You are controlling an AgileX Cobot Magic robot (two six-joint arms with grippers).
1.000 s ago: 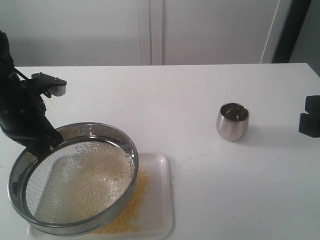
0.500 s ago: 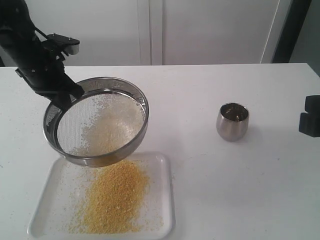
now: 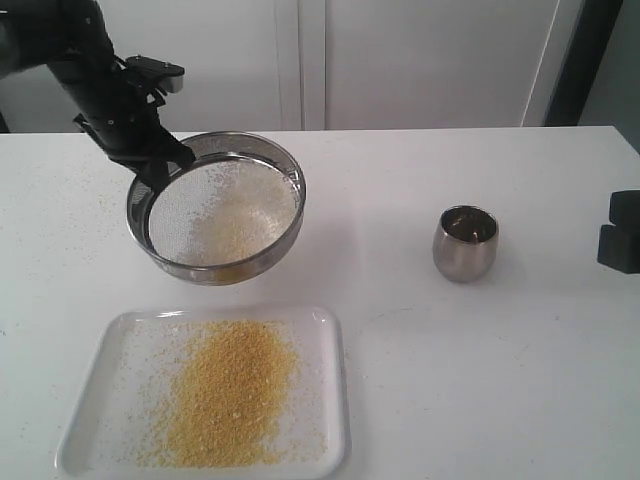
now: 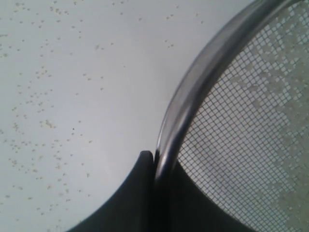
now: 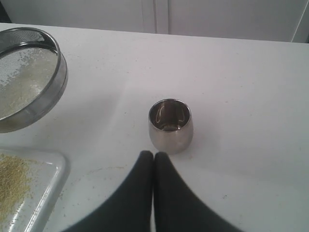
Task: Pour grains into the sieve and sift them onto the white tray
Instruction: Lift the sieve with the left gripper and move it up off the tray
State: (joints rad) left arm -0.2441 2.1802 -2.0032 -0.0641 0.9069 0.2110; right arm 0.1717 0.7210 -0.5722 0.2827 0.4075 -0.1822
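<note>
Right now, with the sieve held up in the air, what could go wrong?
The sieve hangs tilted, apparently past the white tray, with pale grains left inside; any shake could drop them onto the table. The left claw pinches only one spot on the rim, so it might swivel or slip.

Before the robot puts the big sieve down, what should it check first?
1. Grip on the sieve: ok. The left end effector is clamped on its rim.
2. Sieve level: not ok. It looks tilted.
3. Sieve empty: not ok. Pale grains lie inside it.
4. Sifted heap: ok. The yellow grains sit inside the white tray.
5. Steel cup out of the way: ok. It stands upright, apart from the sieve.
6. Right end effector free: ok. It is shut and holding nothing.
</note>
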